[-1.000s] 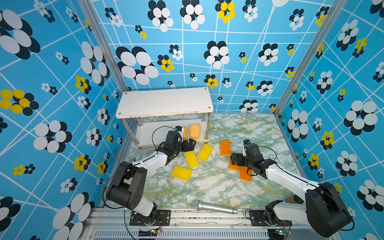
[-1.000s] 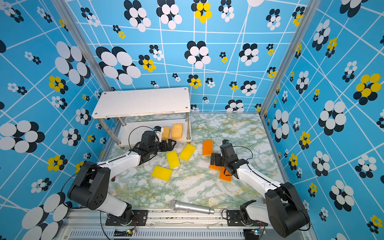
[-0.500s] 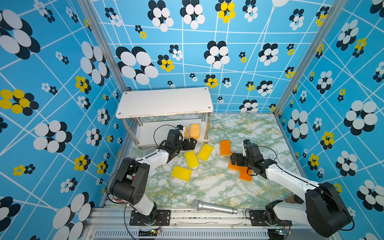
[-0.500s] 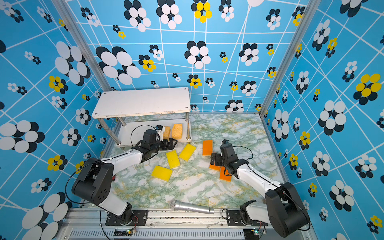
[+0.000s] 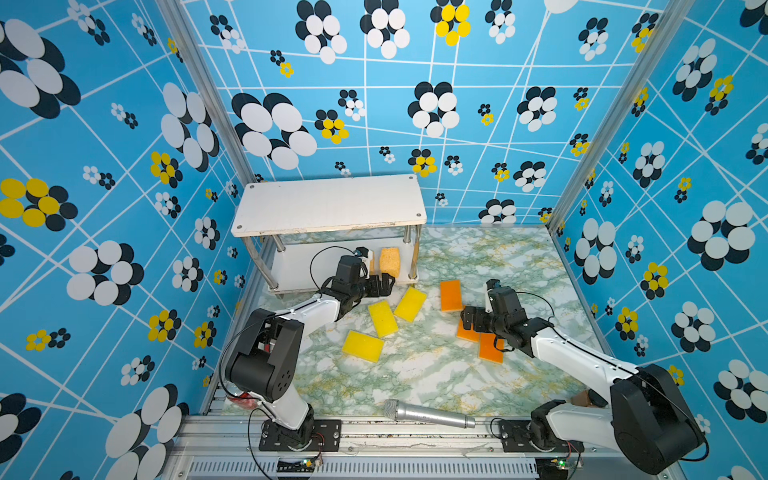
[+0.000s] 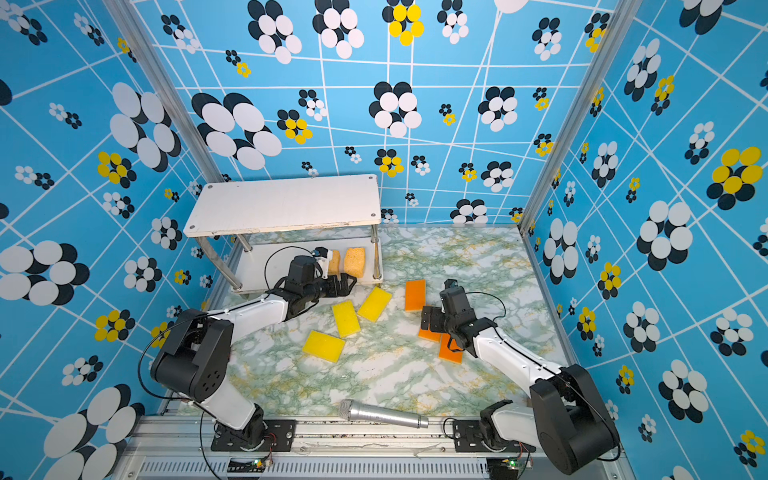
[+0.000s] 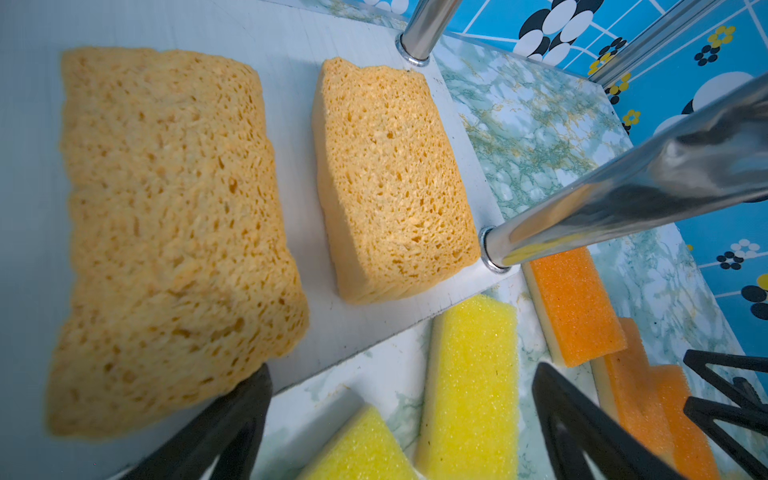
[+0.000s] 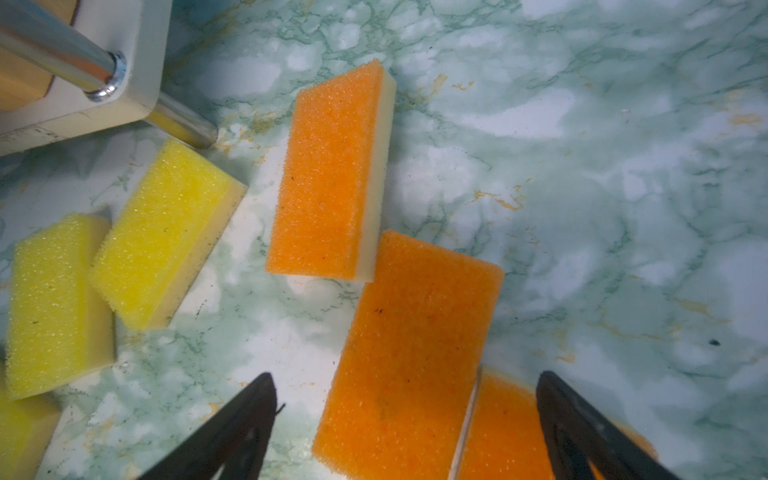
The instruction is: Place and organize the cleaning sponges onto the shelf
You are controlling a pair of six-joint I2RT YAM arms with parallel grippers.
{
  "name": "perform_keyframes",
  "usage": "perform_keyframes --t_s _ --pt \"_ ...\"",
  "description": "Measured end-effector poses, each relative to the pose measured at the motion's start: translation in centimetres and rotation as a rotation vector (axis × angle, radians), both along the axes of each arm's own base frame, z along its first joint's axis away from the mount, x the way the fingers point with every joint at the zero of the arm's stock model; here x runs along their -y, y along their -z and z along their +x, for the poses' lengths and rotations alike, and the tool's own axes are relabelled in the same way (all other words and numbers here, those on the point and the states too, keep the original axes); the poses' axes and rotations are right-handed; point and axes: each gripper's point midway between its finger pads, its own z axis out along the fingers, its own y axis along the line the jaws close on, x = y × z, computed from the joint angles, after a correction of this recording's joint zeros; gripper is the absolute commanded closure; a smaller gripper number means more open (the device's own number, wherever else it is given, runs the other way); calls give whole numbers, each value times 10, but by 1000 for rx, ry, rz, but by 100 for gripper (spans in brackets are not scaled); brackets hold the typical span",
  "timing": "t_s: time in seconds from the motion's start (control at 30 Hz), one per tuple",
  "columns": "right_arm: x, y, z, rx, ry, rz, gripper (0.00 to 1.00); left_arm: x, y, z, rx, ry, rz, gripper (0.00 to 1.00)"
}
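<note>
Sponges, eight: two tan sponges [image 5: 390, 261] sit on the lower board of the shelf [image 5: 328, 203] at frame centre; three yellow sponges [image 5: 382, 318] and three orange sponges [image 5: 451, 295] lie on the worktop [image 5: 415, 374], not yet shelved; left gripper [image 5: 380, 286] and right gripper [image 5: 468, 319] both spread apart, holding nothing.

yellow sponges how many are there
3 yellow sponges, all flat on the table: one by the shelf's front right leg, one beside it, one nearer the front. None looks hidden.
</note>
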Motion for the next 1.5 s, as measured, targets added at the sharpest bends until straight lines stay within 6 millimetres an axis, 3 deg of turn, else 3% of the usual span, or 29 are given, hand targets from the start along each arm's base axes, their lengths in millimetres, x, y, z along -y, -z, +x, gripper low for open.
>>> perform_keyframes --t_s 0.23,0.47,0.67,0.83,1.17,1.33,1.5 --pt "0 0 0 -1 0 -1 1 1 -4 -1 -5 0 -13 1" --pt "-1 -1 -1 -10 0 6 1 -2 -36 -24 39 -8 -33 1" --pt "-22 -33 11 35 -38 116 1 -10 -55 -49 59 -34 -15 1" --pt "-39 -54 16 63 -81 173 1 -26 -43 -77 4 -83 26 1" --pt "-105 -61 4 68 -300 131 1 -60 -24 -126 -155 -221 92 1" --pt "-141 -51 -11 90 -417 23 1 -65 -16 -146 -235 -256 86 1" --pt "-165 -29 -29 85 -495 -61 1 -69 6 -163 -336 -282 107 1"
